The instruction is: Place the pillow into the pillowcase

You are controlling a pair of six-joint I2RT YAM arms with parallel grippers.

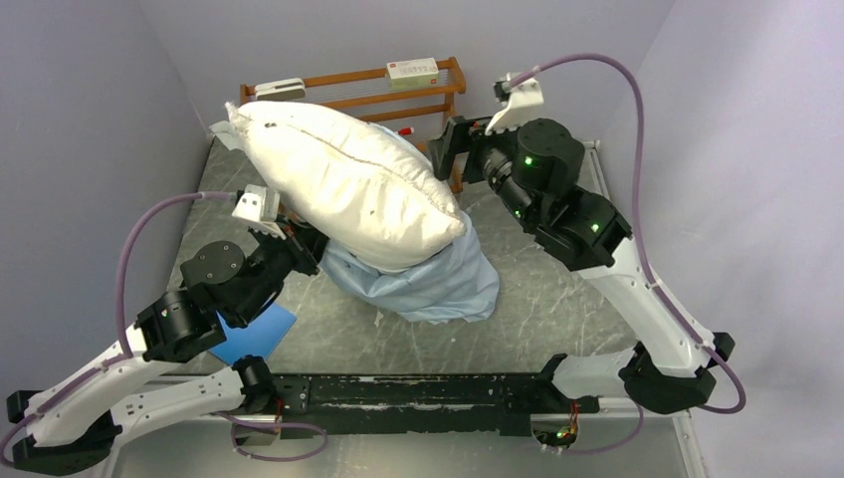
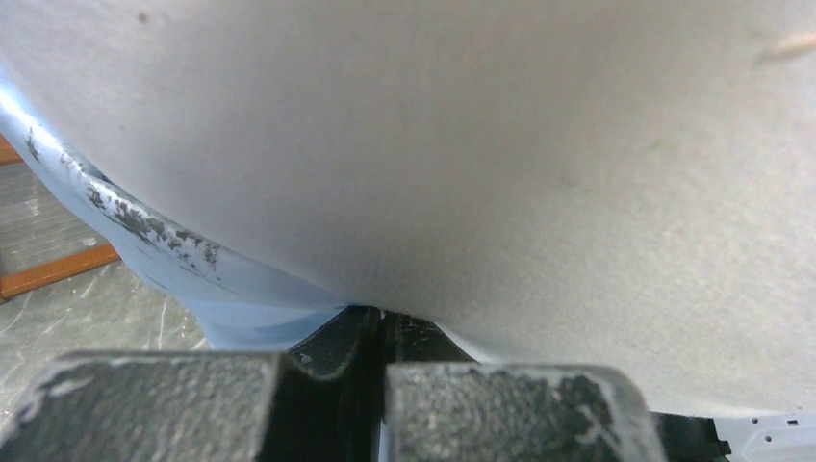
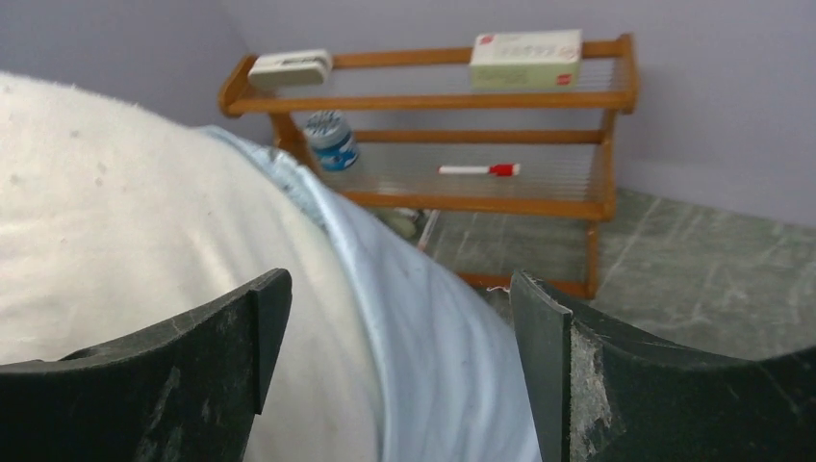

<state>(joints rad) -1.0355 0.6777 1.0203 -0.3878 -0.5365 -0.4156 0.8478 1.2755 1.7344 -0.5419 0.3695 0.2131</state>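
The pillow (image 1: 348, 179) sits partly inside the pillowcase (image 1: 443, 284). The left gripper (image 2: 380, 325) clamps the pillowcase; the right gripper (image 3: 399, 289), jaws apart, hovers at the pillow.

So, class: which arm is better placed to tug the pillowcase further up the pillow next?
Probably the right. The right claw stands open astride the pillowcase edge on the pillow; the left claw is shut, tucked beneath the pillow.

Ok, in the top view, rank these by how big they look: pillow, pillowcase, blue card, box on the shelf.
1. pillow, clearly the largest
2. pillowcase, counting only the part that shows
3. blue card, partly hidden
4. box, the smallest
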